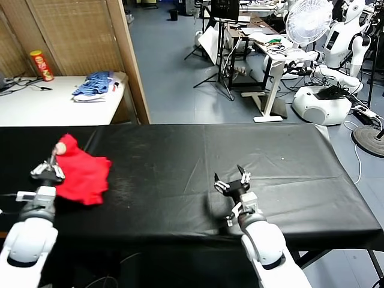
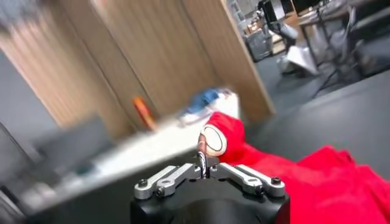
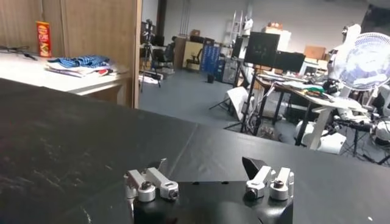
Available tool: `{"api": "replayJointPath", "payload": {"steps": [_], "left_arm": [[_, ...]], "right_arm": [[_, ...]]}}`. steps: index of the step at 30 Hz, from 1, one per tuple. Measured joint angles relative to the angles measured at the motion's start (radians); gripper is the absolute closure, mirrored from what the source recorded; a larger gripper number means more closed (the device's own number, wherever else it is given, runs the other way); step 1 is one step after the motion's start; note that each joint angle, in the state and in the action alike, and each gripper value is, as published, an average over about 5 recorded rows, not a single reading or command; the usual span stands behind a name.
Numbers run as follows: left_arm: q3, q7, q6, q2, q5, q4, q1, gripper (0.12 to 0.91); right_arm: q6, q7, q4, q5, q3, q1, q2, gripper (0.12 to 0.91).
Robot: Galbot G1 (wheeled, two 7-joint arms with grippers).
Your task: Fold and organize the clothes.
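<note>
Left fingers (image 2: 202,159): pinched together on a raised fold of the red T-shirt (image 1: 84,171), holding it up well above the worktop; in the left wrist view a pale round patch, possibly part of the print or a label, shows right at the pinch. I judge the hold is taken at an edge or corner so the largely folded cloth can be carried. Left gripper (image 1: 49,170): at the near left of the black worktop (image 1: 288,174), at the near-left edge of the shirt. T-shirt: already largely folded, being carried at the worktop's left end; much of it hangs from the left gripper, above the black cover. Right fingers (image 3: 264,176): spread wide, grasping nothing. Right gripper (image 1: 233,180): idle near the front edge at mid-worktop, well apart from the shirt, leaving bare cover between us. Beyond the worktop, not part of the job: a white side table (image 1: 54,105) carrying a blue-and-white pile of folded fabric (image 1: 95,85) and a red can (image 1: 42,65); a wooden screen (image 1: 78,36) behind it; a standing fan (image 1: 309,21) far right.
</note>
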Motion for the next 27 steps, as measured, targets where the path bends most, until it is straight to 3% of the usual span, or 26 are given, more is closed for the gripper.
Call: {"api": "replayJointPath", "payload": {"steps": [5,11,14,17,22,25,27], "left_arm": [[0.076,0.024,-0.034,-0.023,-0.026,-0.064,0.018,0.877],[0.281,0.013,-0.042,-0.125,-0.032,-0.044,0.017,0.877],[0.375,0.012,-0.066,-0.183,-0.040,-0.015,0.021,0.856],[0.440,0.046,-0.115,-0.219,-0.065,-0.010,0.022,0.742],[0.478,0.125,-0.227,-0.225,-0.188,-0.050,0.017,0.459],[0.470,0.134,-0.261,-0.219,-0.303,-0.095,0.002,0.319],[0.457,0.128,-0.269,-0.215,-0.378,-0.127,-0.009,0.264]], "right_arm": [[0.000,-0.002,-0.004,-0.003,-0.004,-0.010,0.003,0.227],[-0.001,-0.016,0.014,0.009,0.000,-0.023,-0.009,0.227],[-0.004,-0.037,0.024,0.045,-0.001,-0.023,-0.023,0.227],[-0.023,-0.061,0.028,0.116,-0.012,-0.013,-0.042,0.227],[-0.097,-0.078,0.011,0.297,-0.049,0.021,-0.059,0.227],[-0.149,-0.067,-0.016,0.439,-0.094,0.064,-0.046,0.227],[-0.177,-0.052,-0.047,0.531,-0.134,0.105,-0.029,0.227]]}}
